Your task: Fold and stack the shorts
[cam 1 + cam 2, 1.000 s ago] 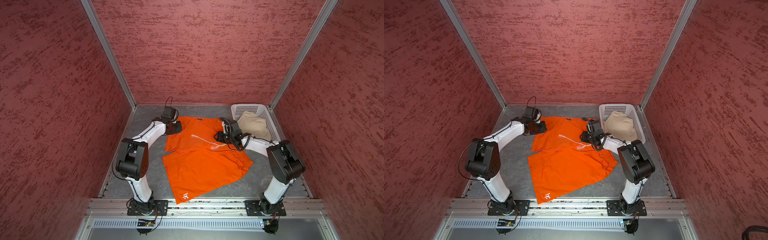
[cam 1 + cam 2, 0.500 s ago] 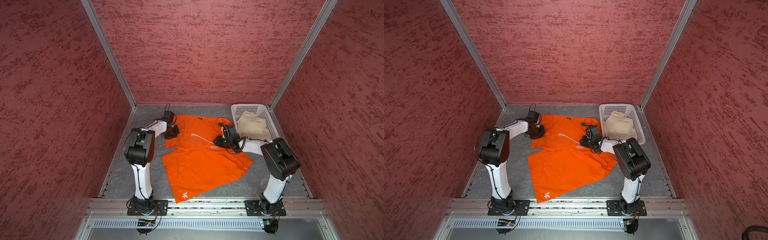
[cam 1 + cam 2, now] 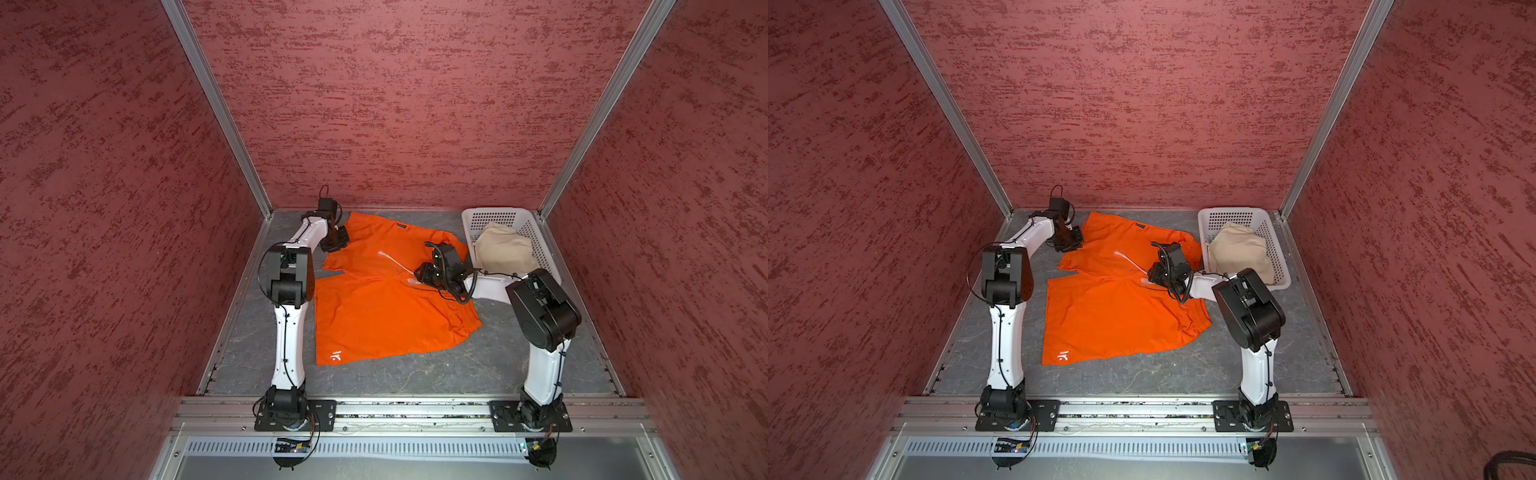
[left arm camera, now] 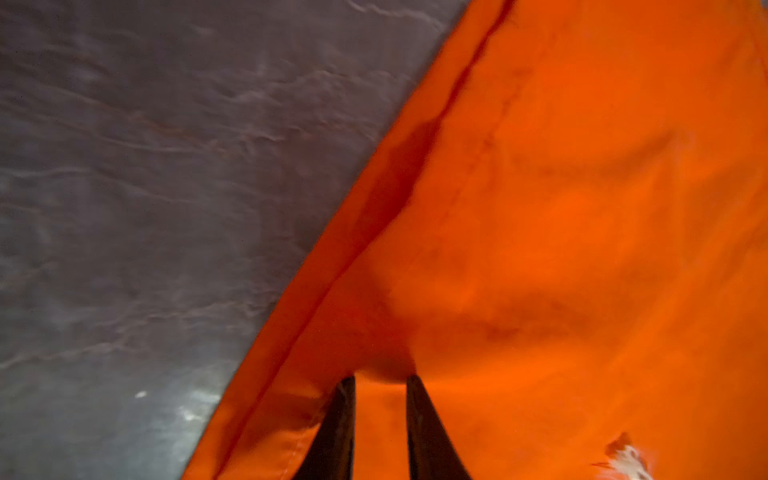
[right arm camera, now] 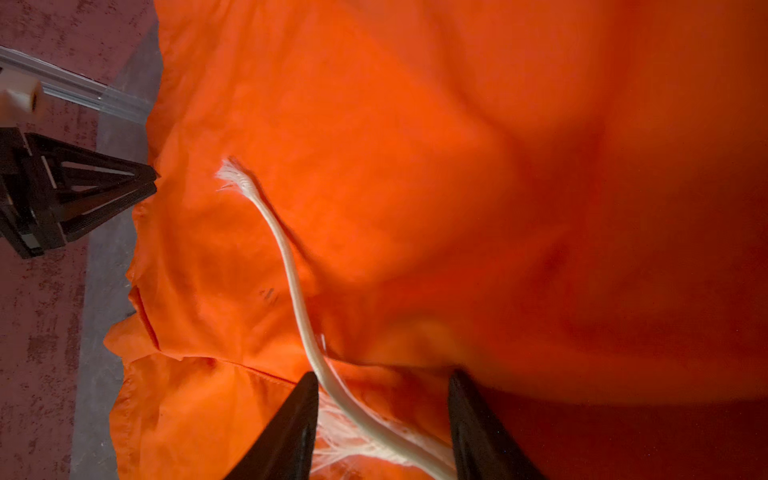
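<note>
The orange shorts (image 3: pixel 386 320) lie spread on the grey table in both top views, with the white logo (image 3: pixel 336 356) at the near hem. My left gripper (image 3: pixel 340 242) (image 4: pixel 381 377) is at the far leg's left hem. Its jaws stand narrowly apart, opening, with orange cloth loose between them. My right gripper (image 3: pixel 416 276) (image 5: pixel 382 376) hovers open over the shorts' middle, and the white drawstring (image 5: pixel 286 257) runs between its fingers. The beige shorts (image 3: pixel 505 249) (image 3: pixel 1239 249) sit bunched in the white basket (image 3: pixel 494 212).
The basket fills the far right corner of the table (image 3: pixel 415 374). Red textured walls close in the left, back and right sides. A metal rail (image 3: pixel 415 409) with both arm bases runs along the front. The left gripper's fingers (image 5: pixel 104 183) show at the cloth's edge in the right wrist view.
The left arm's elbow has swung up and inward while its gripper stayed at the far hem. The far leg now reaches farther back. The right gripper has slid left over the drawstring and widened slightly.
</note>
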`<state>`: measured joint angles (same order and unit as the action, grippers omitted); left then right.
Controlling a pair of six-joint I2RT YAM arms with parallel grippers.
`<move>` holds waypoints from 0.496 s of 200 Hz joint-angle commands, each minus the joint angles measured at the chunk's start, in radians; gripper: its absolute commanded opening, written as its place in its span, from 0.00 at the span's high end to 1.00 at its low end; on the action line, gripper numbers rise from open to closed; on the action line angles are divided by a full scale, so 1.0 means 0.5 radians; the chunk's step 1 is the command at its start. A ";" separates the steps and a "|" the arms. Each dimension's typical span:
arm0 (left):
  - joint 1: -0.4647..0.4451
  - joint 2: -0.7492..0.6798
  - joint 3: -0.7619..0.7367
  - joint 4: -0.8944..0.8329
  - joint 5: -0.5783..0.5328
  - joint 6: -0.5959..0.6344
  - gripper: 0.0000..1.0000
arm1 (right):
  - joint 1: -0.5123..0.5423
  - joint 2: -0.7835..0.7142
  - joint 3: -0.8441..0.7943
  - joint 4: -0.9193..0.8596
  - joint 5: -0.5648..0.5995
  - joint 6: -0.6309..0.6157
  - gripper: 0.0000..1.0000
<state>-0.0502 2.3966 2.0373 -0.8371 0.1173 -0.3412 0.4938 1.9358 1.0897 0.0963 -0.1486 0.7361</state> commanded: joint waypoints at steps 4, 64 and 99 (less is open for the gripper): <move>0.010 -0.242 -0.050 -0.061 -0.058 0.035 0.69 | 0.006 -0.262 0.042 0.022 0.007 -0.089 0.48; -0.232 -1.308 -1.366 0.409 0.067 -0.165 0.68 | 0.055 -0.776 -0.482 -0.145 -0.172 -0.114 0.52; -0.388 -1.712 -1.995 0.571 0.107 -0.392 0.74 | 0.170 -0.953 -0.792 -0.127 -0.216 0.037 0.57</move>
<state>-0.2180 1.5948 1.2022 -0.6201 0.1589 -0.4416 0.5385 1.4982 0.7723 0.0605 -0.2253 0.6937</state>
